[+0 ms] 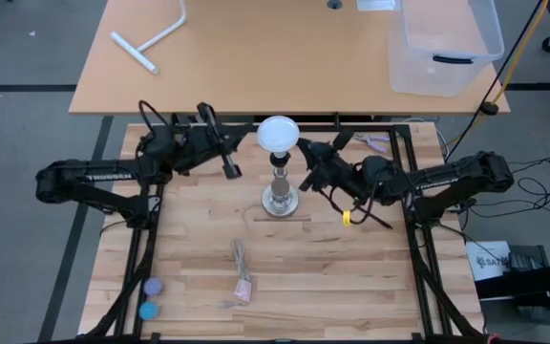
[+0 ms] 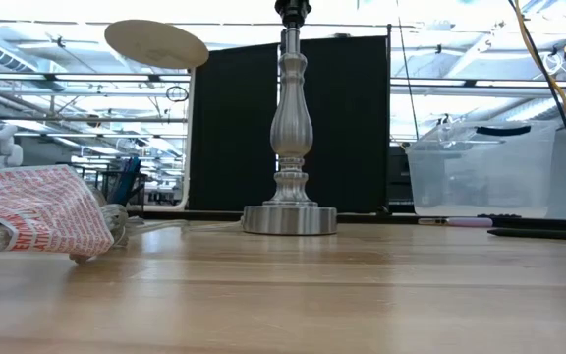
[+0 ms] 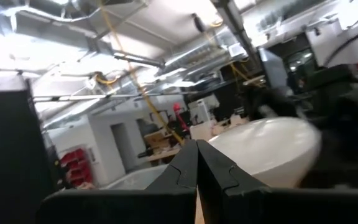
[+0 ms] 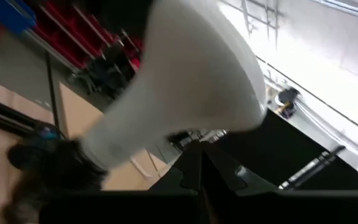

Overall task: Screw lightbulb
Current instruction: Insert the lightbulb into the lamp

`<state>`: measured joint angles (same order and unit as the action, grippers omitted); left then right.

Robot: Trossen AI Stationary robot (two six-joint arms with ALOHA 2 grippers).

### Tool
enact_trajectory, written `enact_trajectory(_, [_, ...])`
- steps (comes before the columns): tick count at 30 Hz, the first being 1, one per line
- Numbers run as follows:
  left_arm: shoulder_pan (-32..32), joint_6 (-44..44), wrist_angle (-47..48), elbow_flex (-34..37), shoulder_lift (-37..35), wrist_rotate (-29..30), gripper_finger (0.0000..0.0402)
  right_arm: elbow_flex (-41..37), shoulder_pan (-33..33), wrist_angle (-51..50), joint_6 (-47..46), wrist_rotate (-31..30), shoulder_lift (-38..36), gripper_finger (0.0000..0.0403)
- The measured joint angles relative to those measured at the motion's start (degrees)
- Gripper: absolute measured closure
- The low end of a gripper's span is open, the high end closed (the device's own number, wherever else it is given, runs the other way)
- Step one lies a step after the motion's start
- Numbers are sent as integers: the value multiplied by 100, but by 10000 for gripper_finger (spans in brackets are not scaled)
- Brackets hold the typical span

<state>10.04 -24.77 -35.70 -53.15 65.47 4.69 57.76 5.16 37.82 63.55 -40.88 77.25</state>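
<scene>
The lightbulb sits upright on top of the silvery lamp post, which stands on its round base mid-table. Its neck goes into the black socket. My left gripper is shut, just left of the globe and at its height. My right gripper is shut, just right of the bulb, with its tips below the globe's underside. The low view shows only the post; the bulb and both grippers lie above that picture. My left gripper points its shut fingers level at the globe from the table's left; I cannot tell whether the tips touch it. My right gripper's shut fingers come from the table's right, slanting up under the bulb's taper; I cannot tell whether they touch it.
A crumpled wrapper with red print lies at the near middle of the table. Two small round lids sit at the near left corner. On the far table stand a clear bin and a white T-shaped pipe.
</scene>
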Motion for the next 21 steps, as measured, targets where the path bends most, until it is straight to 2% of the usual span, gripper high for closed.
enact_trajectory(8, [-594, -552, 57, 0, 0, -12, 401, 0, -456, 464, 354, 64, 0, 403])
enact_trajectory(13, [-844, -728, 139, 0, 0, 6, 401, 0, -571, 685, 528, 458, 0, 403])
enact_trajectory(16, [-860, -707, 240, 0, 0, 45, 401, 0, -585, 706, 582, 667, 0, 403])
enact_trajectory(21, [-739, -587, 335, 0, 17, 133, 401, 0, -584, 744, 695, 676, 0, 403])
